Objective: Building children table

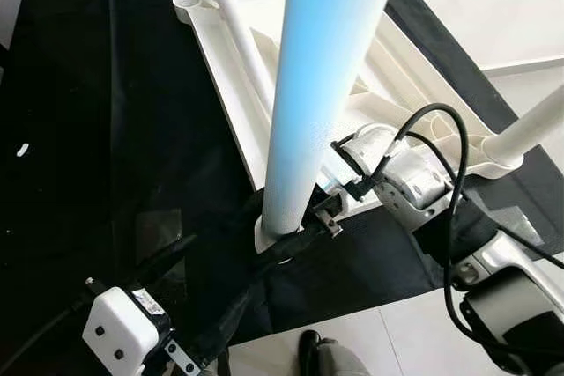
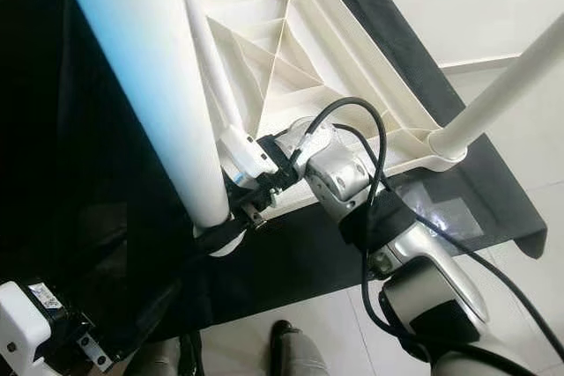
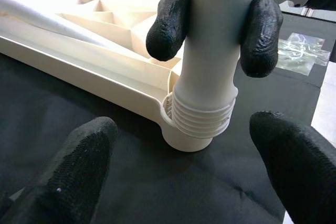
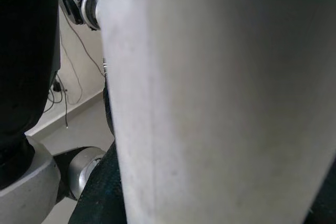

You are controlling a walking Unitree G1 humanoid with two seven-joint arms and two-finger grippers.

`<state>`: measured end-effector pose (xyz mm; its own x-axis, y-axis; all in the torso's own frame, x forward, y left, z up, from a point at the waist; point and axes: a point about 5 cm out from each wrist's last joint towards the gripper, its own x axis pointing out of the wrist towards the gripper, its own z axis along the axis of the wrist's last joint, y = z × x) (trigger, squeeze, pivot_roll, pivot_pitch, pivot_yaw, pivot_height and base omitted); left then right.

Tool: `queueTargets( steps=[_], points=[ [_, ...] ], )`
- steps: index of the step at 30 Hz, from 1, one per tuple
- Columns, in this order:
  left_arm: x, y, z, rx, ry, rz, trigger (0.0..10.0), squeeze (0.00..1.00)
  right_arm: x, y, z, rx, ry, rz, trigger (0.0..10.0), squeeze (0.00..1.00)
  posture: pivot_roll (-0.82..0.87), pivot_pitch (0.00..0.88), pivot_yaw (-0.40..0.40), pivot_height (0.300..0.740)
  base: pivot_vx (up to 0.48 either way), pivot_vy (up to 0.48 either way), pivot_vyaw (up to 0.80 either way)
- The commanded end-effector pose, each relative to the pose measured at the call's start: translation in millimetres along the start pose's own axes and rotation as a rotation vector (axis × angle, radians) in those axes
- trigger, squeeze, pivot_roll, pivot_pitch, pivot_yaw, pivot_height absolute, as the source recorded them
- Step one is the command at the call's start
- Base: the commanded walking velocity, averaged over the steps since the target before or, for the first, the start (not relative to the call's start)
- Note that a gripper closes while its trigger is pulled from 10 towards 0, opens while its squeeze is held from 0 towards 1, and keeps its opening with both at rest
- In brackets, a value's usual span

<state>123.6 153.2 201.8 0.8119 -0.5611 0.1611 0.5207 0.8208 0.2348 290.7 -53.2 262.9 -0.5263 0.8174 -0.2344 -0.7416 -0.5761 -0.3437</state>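
The white table top (image 1: 401,59) lies upside down on a black cloth. A white table leg (image 1: 317,85) stands upright at its near corner, its threaded end (image 3: 202,116) held just over the corner socket (image 3: 184,141). My right gripper (image 1: 328,209) is shut on the leg just above the thread; its black fingers (image 3: 167,22) press both sides. My left gripper (image 3: 184,129) is open, low beside the socket, one finger on each side and touching nothing. In the right wrist view the leg (image 4: 210,98) is very close.
A second leg (image 1: 242,37) lies across the table top. A third leg (image 1: 529,129) stands in the right corner. A clear bag of hardware (image 2: 441,209) rests on the cloth by the pale floor. A dark shoe (image 1: 308,350) is near the front edge.
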Motion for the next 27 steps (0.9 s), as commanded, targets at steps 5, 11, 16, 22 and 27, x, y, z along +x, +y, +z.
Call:
queueTargets(
  steps=[5, 11, 16, 22, 27],
  points=[
    [-0.6, -4.1, 1.0, -0.003, 0.006, 0.006, 10.0, 0.00, -3.6, -2.3, -6.9, 0.036, 0.029, 0.004, 10.0, 0.00, 0.10, 0.357, -0.083, 0.740, 0.000, 0.000, 0.00],
    [-0.6, -3.8, 1.0, 0.000, 0.007, 0.014, 10.0, 0.00, -9.7, -4.2, -4.6, 0.051, 0.016, -0.009, 10.0, 0.00, 0.10, 0.358, -0.082, 0.740, 0.000, 0.000, 0.00],
    [0.4, -3.4, 1.2, 0.001, 0.004, 0.015, 10.0, 0.00, -10.1, -2.6, -4.6, 0.060, 0.009, -0.002, 10.0, 0.00, 0.10, 0.359, -0.081, 0.740, 0.000, 0.000, 0.00],
    [0.4, -2.9, 1.9, 0.008, 0.003, 0.017, 10.0, 0.00, -10.1, 1.0, -6.9, 0.072, 0.012, 0.014, 10.0, 0.00, 0.10, 0.359, -0.081, 0.740, 0.000, 0.000, 0.00],
    [-0.3, -2.2, 2.4, 0.011, 0.004, 0.023, 10.0, 0.00, -11.8, 0.2, -7.7, 0.073, 0.018, 0.009, 10.0, 0.00, 0.10, 0.360, -0.082, 0.740, 0.000, 0.000, 0.00]
  ],
)
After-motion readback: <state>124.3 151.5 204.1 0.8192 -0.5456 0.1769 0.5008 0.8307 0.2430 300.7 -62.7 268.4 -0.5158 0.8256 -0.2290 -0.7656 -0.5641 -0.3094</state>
